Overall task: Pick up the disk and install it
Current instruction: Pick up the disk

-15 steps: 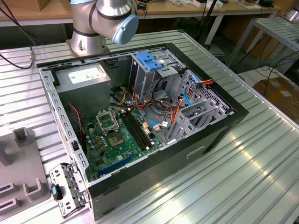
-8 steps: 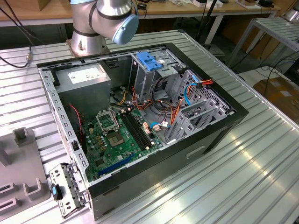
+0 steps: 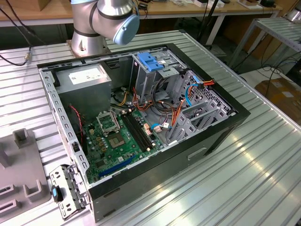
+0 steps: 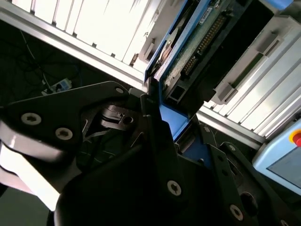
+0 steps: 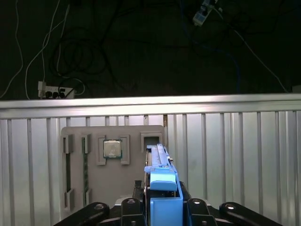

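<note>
Over the table (image 5: 235, 155), the jaws grip the disk (image 5: 162, 181) edge-on, its long axis running straight out from them.

The disk (image 4: 200, 40), blue side rails, circuit-board face exposed, gripped at one end in the hand (image 5: 162, 207)

Computer case (image 3: 216, 136) on the table (image 3: 254, 183), power-supply box (image 3: 87, 80) in its far corner, drive cage (image 3: 150, 75) just beside it, motherboard (image 3: 113, 141) before both, tray (image 3: 23, 172) on the table at the exterior view's left, disk (image 5: 161, 165) on edge in the end effector (image 5: 163, 200).
</note>
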### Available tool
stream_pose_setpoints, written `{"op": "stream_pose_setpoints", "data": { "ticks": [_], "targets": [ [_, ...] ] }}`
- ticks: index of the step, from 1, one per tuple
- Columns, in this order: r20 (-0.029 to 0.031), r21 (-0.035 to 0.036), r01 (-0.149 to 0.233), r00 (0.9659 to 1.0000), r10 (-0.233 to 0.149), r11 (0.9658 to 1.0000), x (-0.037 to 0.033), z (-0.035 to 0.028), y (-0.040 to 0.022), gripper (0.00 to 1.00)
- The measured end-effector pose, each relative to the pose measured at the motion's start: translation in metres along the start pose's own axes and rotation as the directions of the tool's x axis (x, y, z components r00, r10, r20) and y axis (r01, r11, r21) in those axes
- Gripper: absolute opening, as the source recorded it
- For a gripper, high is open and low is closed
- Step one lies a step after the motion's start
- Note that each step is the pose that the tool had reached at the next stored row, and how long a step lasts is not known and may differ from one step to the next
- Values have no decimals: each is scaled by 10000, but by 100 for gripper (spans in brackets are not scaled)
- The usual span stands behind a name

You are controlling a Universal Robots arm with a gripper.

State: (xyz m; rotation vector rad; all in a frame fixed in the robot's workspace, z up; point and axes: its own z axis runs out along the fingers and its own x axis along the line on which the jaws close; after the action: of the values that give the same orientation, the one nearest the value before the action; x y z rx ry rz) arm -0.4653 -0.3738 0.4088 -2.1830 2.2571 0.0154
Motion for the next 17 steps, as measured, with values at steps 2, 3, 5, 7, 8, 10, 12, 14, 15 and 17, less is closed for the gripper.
{"op": "stream_pose_setpoints", "data": {
  "ticks": [2,3,5,7,8,10,12,14,15,17],
  "targets": [
    [0,0,0,10000,0,10000,0,-59,1,37],
    [-1,-1,0,10000,0,10000,0,-84,1,37],
    [0,-1,0,10000,0,10000,-1,-160,1,37],
    [0,0,0,10000,0,10000,-1,-214,2,37],
    [0,-1,0,10000,0,10000,-2,-239,2,37],
    [0,-1,0,10000,0,10000,-2,-292,2,37],
    [0,0,0,10000,0,10000,-2,-356,2,37],
    [0,1,0,10000,0,10000,-3,-442,3,37],
    [0,0,0,10000,0,10000,-3,-463,3,37],
    [0,0,0,10000,0,10000,-4,-509,3,37]
  ]
}}
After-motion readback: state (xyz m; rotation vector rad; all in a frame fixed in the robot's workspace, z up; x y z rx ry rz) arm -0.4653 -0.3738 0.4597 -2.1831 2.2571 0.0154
